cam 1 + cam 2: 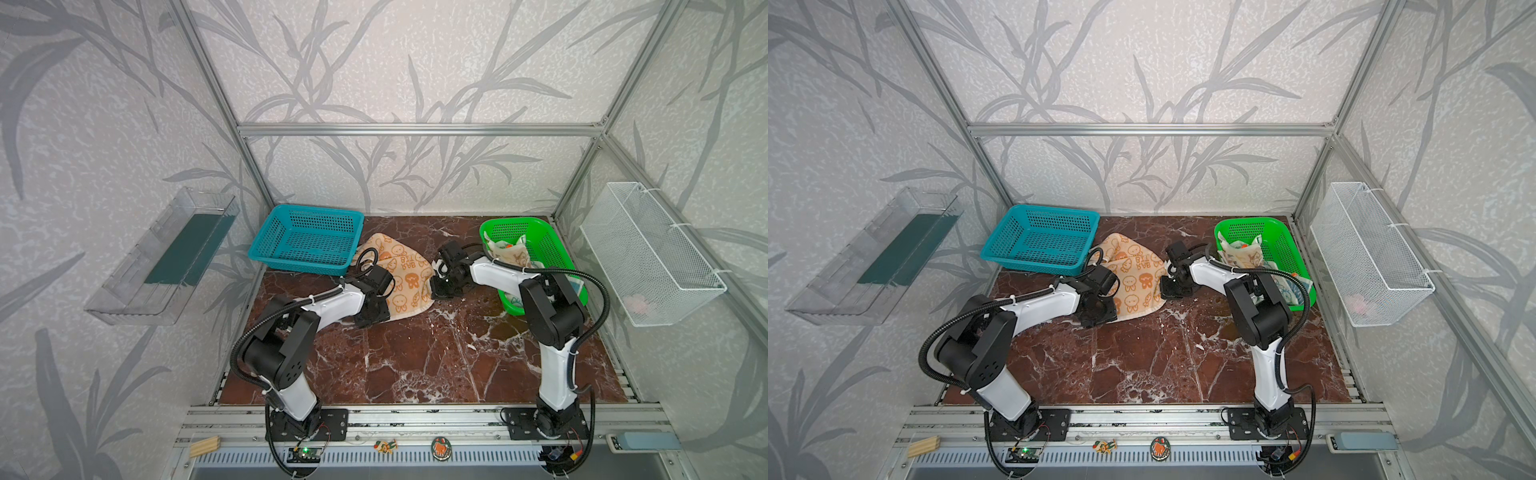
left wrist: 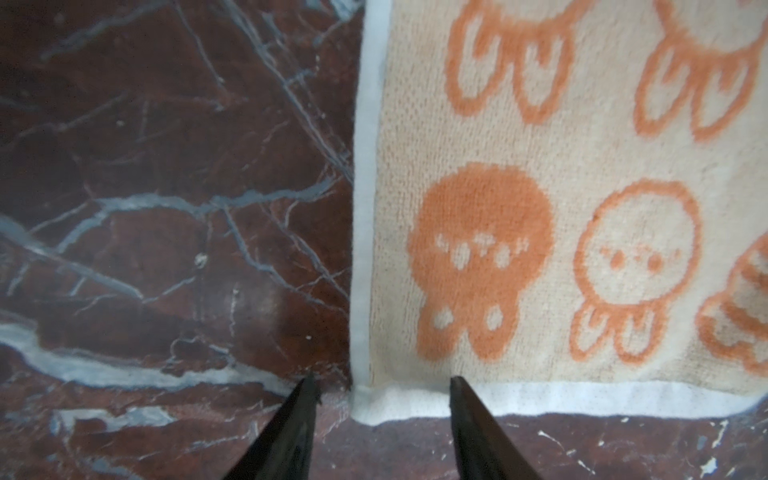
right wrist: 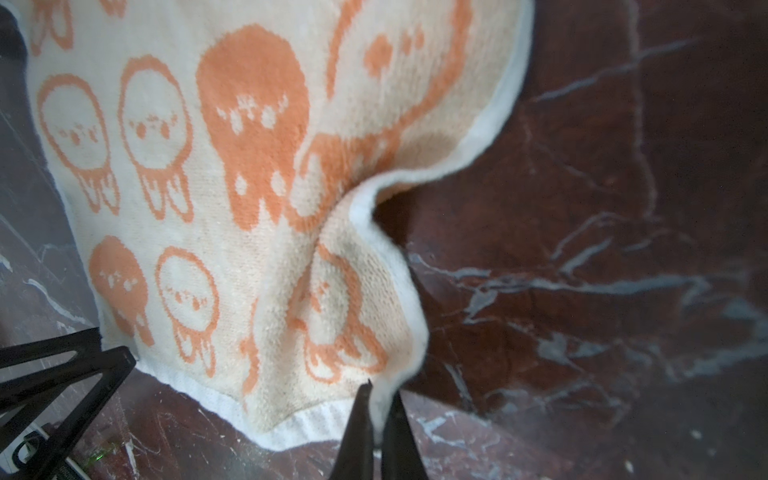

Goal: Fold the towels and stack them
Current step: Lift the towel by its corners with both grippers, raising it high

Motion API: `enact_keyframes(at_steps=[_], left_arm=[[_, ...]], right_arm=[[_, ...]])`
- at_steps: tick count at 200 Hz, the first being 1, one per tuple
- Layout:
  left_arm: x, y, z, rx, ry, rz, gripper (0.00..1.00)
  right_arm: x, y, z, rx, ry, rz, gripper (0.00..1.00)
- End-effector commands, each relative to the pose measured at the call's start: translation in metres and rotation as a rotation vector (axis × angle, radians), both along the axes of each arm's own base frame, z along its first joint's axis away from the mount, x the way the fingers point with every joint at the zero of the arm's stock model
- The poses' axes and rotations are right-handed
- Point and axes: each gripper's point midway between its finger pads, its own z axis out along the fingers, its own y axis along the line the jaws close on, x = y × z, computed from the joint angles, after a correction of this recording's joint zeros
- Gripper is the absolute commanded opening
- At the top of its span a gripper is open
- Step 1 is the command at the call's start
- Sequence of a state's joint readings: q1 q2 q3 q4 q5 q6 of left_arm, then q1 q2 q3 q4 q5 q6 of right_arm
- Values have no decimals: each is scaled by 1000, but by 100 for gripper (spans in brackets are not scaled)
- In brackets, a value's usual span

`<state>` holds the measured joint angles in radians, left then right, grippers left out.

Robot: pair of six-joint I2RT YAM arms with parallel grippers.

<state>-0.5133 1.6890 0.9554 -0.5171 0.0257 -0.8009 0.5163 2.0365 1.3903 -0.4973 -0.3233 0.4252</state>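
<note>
Marble tabletop (image 1: 415, 353); orange-bunny towel (image 1: 409, 282) reads "RAB BIT"; right gripper (image 3: 381, 390) pinches it.

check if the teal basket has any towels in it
Empty: in both top views the teal basket shows only its bare perforated floor, with no cloth inside.

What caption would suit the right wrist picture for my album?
Right gripper pinches the white-hemmed corner of the orange-bunny towel lying on the marble table.
</note>
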Motion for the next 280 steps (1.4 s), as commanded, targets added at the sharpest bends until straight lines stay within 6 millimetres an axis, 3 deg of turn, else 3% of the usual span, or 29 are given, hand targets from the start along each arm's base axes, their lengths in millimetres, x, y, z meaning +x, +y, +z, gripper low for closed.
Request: enact_keyframes(at_steps=[1, 90, 98, 102, 142, 167, 190, 227, 280], left_arm=[[-7, 5, -18, 19, 48, 5, 45], [-22, 1, -35, 0, 106, -27, 20], [-21, 0, -33, -3, 104, -32, 10], [-20, -1, -32, -3, 102, -32, 0], [0, -12, -2, -34, 35, -63, 0], [27, -18, 43, -60, -49, -84, 0], [61, -17, 101, -127, -152, -63, 0], [115, -16, 205, -212, -385, -66, 0], [178, 2, 342, -220, -607, -49, 0]], right_arm=[[-1, 2, 8, 20, -10, 13, 0], [-3, 4, 6, 24, -8, 12, 0], [-3, 4, 7, 26, -8, 14, 0], [-4, 4, 8, 27, -7, 16, 0], [0, 7, 38, 49, -56, 37, 0], [8, 7, 74, 58, -125, 47, 0], [21, 4, 124, 60, -224, 48, 0], [39, -3, 216, 110, -416, 27, 0], [75, -30, 359, 228, -716, -72, 0]])
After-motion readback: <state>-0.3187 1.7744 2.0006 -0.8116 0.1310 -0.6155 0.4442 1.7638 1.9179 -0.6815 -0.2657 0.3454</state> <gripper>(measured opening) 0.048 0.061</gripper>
